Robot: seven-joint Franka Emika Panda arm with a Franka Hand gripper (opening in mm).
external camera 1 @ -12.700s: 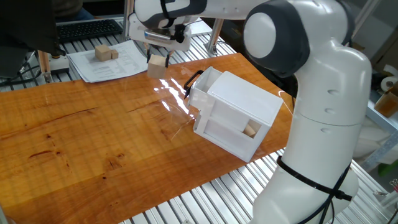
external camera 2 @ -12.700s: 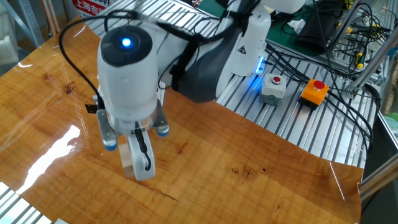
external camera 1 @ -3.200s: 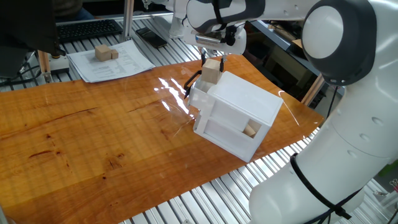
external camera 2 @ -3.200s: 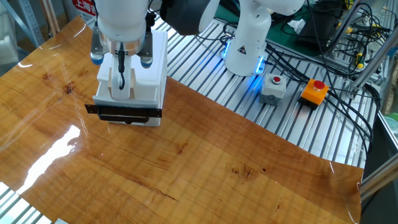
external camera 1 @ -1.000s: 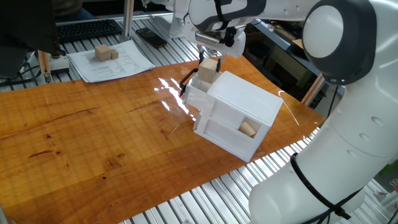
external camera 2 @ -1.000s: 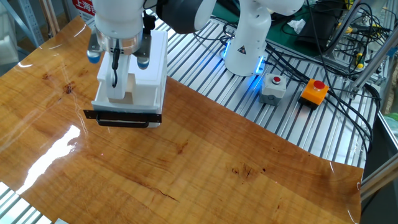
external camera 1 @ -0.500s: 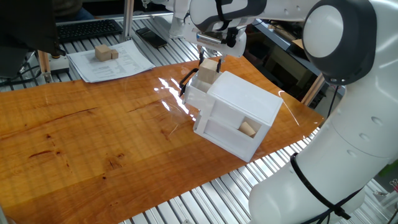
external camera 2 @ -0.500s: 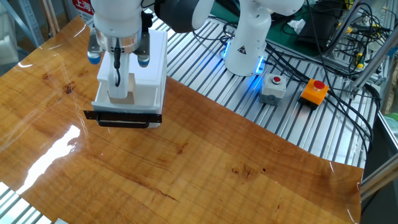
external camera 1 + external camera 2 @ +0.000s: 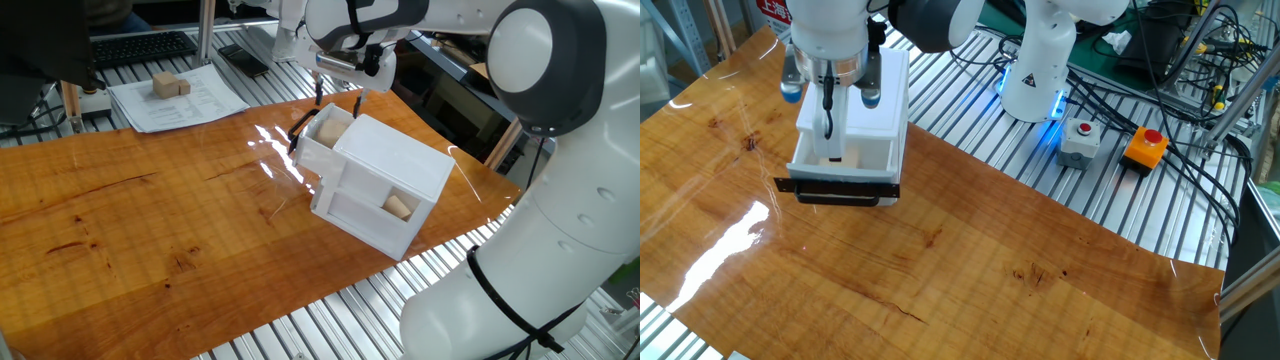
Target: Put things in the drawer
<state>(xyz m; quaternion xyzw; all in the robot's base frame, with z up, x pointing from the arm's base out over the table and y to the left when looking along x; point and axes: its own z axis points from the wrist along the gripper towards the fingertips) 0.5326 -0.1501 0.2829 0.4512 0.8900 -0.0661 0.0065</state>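
Observation:
The white cabinet (image 9: 400, 165) lies on the wooden table with its top drawer (image 9: 313, 150) pulled out by the black handle (image 9: 298, 132). A pale wooden cube (image 9: 334, 128) rests inside the drawer. My gripper (image 9: 338, 97) hangs just above it, open and empty, with the fingers spread to either side. In the other fixed view my gripper (image 9: 830, 118) points down into the drawer (image 9: 845, 168); I cannot make out the cube there. Another cube (image 9: 399, 207) sits in the cabinet's lower opening. Two more cubes (image 9: 170, 86) lie on a paper sheet at the back left.
A keyboard (image 9: 140, 45) and a paper sheet (image 9: 190, 105) lie on the metal slats behind the table. The robot base (image 9: 1038, 70), a grey button box (image 9: 1080, 140) and an orange one (image 9: 1145, 146) stand beyond the table's far edge.
The gripper has opened and let go of the cube, which has dropped into the drawer. The arm has moved over to the drawer.

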